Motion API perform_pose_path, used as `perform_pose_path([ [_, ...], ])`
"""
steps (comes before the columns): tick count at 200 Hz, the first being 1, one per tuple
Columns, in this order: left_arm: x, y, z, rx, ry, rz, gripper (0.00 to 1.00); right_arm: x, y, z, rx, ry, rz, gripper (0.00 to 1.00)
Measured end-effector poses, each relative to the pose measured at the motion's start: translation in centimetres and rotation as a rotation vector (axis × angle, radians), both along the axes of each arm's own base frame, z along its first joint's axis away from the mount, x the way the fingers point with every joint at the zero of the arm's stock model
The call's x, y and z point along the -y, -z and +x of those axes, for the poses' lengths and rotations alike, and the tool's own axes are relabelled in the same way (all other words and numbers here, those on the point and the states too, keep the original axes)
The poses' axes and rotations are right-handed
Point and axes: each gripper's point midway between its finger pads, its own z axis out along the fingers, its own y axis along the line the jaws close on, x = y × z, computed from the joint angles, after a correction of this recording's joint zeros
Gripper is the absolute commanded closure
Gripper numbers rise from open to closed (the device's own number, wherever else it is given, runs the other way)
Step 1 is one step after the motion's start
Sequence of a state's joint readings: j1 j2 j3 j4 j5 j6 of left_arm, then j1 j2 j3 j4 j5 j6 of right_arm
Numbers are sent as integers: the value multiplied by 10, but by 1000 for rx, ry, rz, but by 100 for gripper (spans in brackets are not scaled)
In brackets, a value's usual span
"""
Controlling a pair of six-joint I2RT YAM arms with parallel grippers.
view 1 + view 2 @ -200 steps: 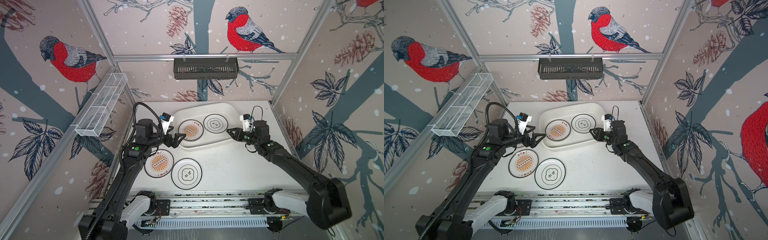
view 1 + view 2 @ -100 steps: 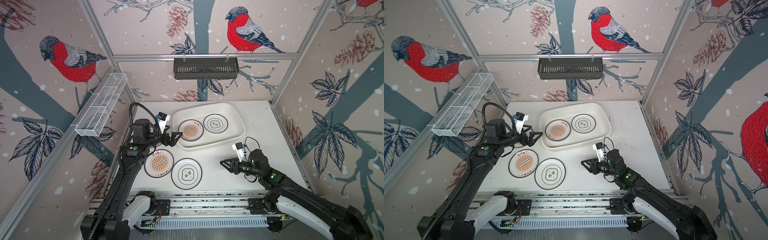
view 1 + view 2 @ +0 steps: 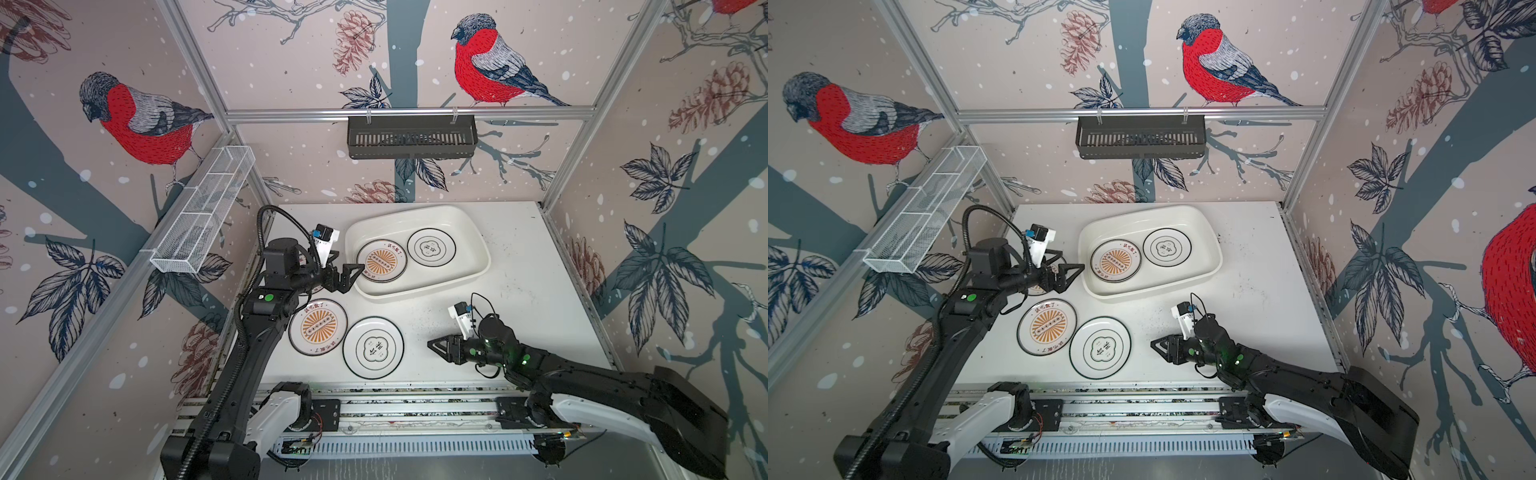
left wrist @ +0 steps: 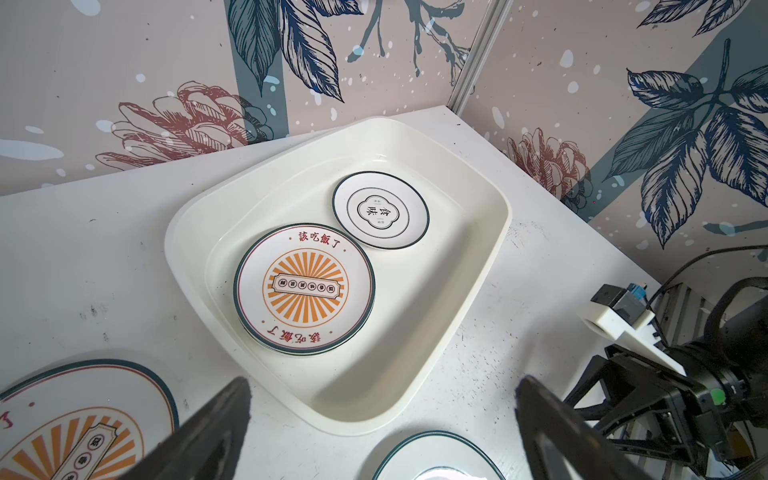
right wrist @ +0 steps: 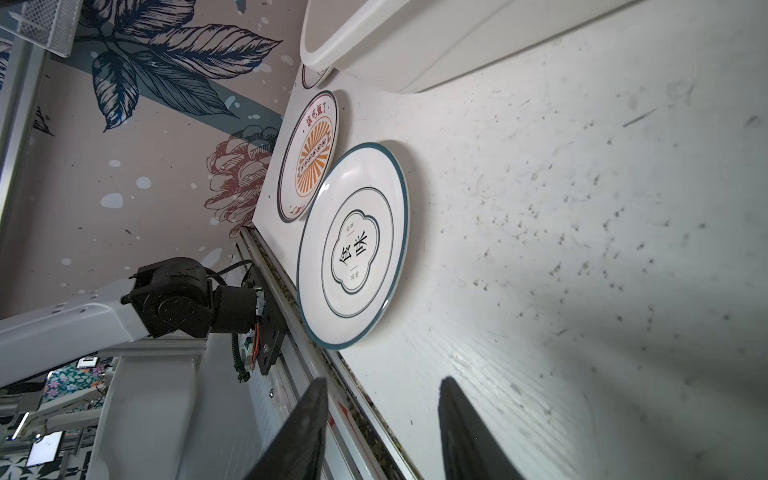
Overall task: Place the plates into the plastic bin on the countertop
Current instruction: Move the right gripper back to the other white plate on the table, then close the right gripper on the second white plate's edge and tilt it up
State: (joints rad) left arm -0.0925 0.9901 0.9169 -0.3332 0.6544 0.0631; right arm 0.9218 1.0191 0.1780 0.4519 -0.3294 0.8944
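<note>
While both grippers hang empty, two plates lie in the bin [image 3: 415,210] and three more lie on the countertop [image 3: 519,291].
Left gripper [image 3: 351,277], jaws spread wide with nothing between them, hovers just outside the bin's near corner. Straight ahead of its fingers [image 4: 208,428], inside the bin, a sunburst plate [image 3: 381,261] lies flat, with an emblem plate [image 3: 431,247] just beyond it. Below and behind this gripper, a second sunburst plate [image 3: 318,327] rests on the countertop. Right gripper [image 3: 433,345], jaws partly apart and holding nothing, sits low over the countertop. It points at a second emblem plate [image 3: 373,347], which is a little ahead of its tips and just beside the second sunburst plate. The bin lies off to this gripper's side.
</note>
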Motion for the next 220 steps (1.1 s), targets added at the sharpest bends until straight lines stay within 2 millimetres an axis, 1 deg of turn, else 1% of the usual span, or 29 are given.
perform_pose_path([
  [40, 2, 1, 0, -9, 13, -8, 2, -15, 12, -3, -36, -11, -10, 56],
  [72, 4, 1, -2, -10, 25, -15, 2, -34, 22, -5, -65, -39, -24, 58],
  [113, 4, 1, -2, -12, 28, -16, 2, -43, 36, -5, -99, -26, -27, 58],
  [158, 4, 1, -2, -12, 29, -17, 2, -63, 41, 0, -118, -31, -15, 60],
  [184, 5, -1, -2, -6, 34, -21, 2, -68, 48, 2, -144, -22, -24, 61],
  [220, 6, -2, -3, -1, 38, -23, 2, -80, 49, 6, -147, -25, -44, 62],
])
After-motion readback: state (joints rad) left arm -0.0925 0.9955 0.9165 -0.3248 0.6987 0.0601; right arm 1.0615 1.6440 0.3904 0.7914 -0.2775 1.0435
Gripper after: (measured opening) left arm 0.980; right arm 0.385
